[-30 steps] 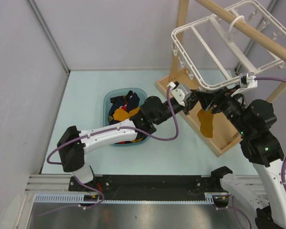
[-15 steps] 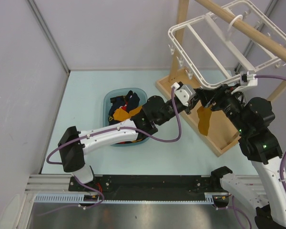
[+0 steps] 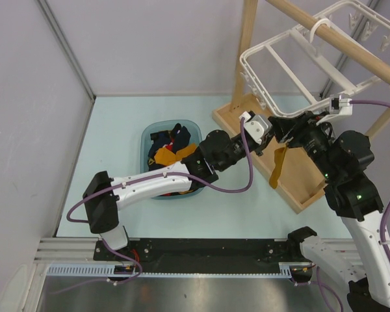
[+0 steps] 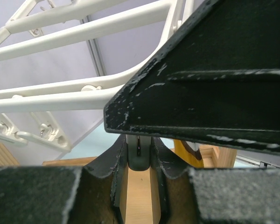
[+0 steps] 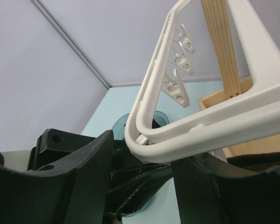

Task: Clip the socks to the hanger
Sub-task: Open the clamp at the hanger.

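The white hanger (image 3: 244,56) hangs tilted from the wooden rod. My left gripper (image 3: 273,127) reaches its near corner and is shut on a small dangling clip (image 4: 139,151), which sits squeezed between my fingers. My right gripper (image 3: 291,127) meets it from the right, its jaws closing round the hanger's corner rail (image 5: 214,126). A mustard-yellow sock (image 3: 277,168) with a dark striped cuff hangs just under both grippers; it also shows in the left wrist view (image 4: 189,150) beside the clip. Its top end is hidden, so I cannot tell what holds it.
A blue basket (image 3: 146,140) with navy, red and mustard socks sits under my left arm. The wooden rack's base (image 3: 299,185), post (image 3: 248,39) and round rod (image 3: 351,49) stand at the right. More clips (image 5: 177,88) dangle along the hanger's side rail.
The hanger's near corner has swung up and to the right. Both grippers are about as high as before, and the sock now hangs narrower and straighter.
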`<action>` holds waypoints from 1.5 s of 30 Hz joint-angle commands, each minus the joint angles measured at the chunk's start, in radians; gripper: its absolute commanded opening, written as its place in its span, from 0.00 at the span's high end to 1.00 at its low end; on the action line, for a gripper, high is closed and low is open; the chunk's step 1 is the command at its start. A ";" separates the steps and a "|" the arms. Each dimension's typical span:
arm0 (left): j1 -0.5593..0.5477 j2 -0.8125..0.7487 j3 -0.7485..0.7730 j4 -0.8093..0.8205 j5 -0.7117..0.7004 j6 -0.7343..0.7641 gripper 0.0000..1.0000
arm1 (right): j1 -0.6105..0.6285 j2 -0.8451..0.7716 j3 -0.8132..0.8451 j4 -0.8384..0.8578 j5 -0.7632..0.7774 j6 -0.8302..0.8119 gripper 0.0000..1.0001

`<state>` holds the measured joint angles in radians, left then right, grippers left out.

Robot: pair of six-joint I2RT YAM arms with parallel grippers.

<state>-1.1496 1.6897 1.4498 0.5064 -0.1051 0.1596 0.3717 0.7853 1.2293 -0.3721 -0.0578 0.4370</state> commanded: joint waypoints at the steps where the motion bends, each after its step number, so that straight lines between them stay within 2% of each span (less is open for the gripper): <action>1: -0.044 0.002 0.027 -0.066 0.045 0.017 0.94 | 0.003 0.038 0.032 0.059 0.024 -0.011 0.45; 12: -0.044 -0.013 0.044 -0.095 0.048 -0.015 0.94 | 0.004 0.037 0.032 0.029 0.007 -0.047 0.55; 17: -0.044 -0.019 0.044 -0.103 0.045 -0.034 0.93 | 0.004 0.028 0.032 0.029 0.009 -0.054 0.69; 20: -0.044 -0.027 0.032 -0.091 0.035 -0.045 0.87 | 0.004 0.023 0.032 0.033 0.010 -0.055 0.77; 29: -0.038 -0.085 -0.063 -0.014 0.004 -0.094 0.43 | 0.006 0.017 0.032 0.036 0.023 -0.047 0.89; 32: -0.030 -0.108 -0.091 0.004 0.007 -0.123 0.36 | 0.004 0.020 0.032 0.039 0.016 -0.043 0.91; 38: -0.001 -0.127 -0.154 0.075 0.013 -0.154 0.35 | 0.006 0.015 0.032 0.030 0.012 -0.032 0.92; 45: 0.019 -0.110 -0.128 0.133 0.042 -0.150 0.41 | 0.006 0.015 0.032 0.018 0.012 -0.035 0.91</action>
<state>-1.1431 1.6146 1.3010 0.5529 -0.0971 0.0261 0.3748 0.8047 1.2293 -0.3832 -0.0502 0.4152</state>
